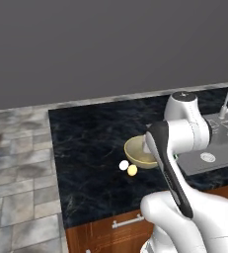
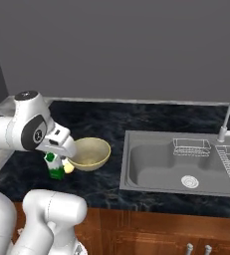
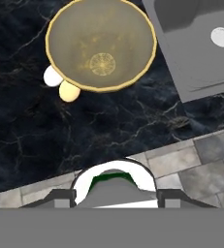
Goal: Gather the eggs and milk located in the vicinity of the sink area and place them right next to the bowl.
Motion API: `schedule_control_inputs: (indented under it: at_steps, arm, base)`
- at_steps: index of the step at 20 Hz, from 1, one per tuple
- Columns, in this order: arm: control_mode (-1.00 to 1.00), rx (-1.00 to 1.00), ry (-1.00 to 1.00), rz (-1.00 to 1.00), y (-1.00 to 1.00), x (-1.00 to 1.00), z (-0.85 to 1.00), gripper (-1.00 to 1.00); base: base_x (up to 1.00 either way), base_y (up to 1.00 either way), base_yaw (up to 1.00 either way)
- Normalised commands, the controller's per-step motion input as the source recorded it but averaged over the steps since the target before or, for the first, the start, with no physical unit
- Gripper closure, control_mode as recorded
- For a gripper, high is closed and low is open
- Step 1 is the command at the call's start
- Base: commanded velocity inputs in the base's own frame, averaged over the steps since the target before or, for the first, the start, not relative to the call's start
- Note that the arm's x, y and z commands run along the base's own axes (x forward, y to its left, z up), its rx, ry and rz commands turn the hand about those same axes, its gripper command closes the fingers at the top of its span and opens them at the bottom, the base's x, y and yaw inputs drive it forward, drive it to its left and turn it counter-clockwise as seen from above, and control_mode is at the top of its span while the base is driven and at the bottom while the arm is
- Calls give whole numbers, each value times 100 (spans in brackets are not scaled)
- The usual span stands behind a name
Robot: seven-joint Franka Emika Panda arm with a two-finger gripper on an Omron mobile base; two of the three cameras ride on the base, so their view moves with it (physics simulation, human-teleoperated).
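The milk point(image 2: 55, 168), a green carton with a white top, hangs just left of the bowl point(image 2: 90, 152), and my gripper point(image 2: 53, 158) is shut on its top. In the hand view the milk's white top point(image 3: 114, 178) sits between my dark fingertips point(image 3: 60, 197), with the gripper point(image 3: 114, 196) shut on it. Farther ahead in that view is the tan bowl point(image 3: 101, 46) with two eggs touching its rim, one white point(image 3: 52, 76) and one pale yellow point(image 3: 69, 91). The same eggs point(image 1: 124, 165) lie on the dark counter in front of the bowl point(image 1: 137, 152). The sink point(image 2: 178, 167) is to the right.
The black marble counter point(image 1: 91, 143) ends at a left edge, with grey stone floor tiles point(image 1: 17, 163) beyond it. A wire rack point(image 2: 191, 146) and a curved faucet point(image 2: 229, 117) stand at the sink. Wooden cabinet fronts point(image 1: 105, 230) run below the counter.
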Motion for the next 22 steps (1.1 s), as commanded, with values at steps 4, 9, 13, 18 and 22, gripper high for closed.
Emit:
schedule_control_inputs:
  at_steps: [4,9,13,18,22]
  arm:
    - [-100,1,-5,17,-24,3,-2,100]
    - [-100,0,-4,12,-29,-7,-1,100]
    - [-100,0,-5,12,-41,-14,0,100]
    - [-100,0,-17,19,-60,0,0,100]
    - [-100,-1,-10,19,-57,0,-6,100]
  base:
    - [0,0,0]
    - [0,0,0]
    - [0,0,0]
    - [0,0,0]
    - [0,0,0]
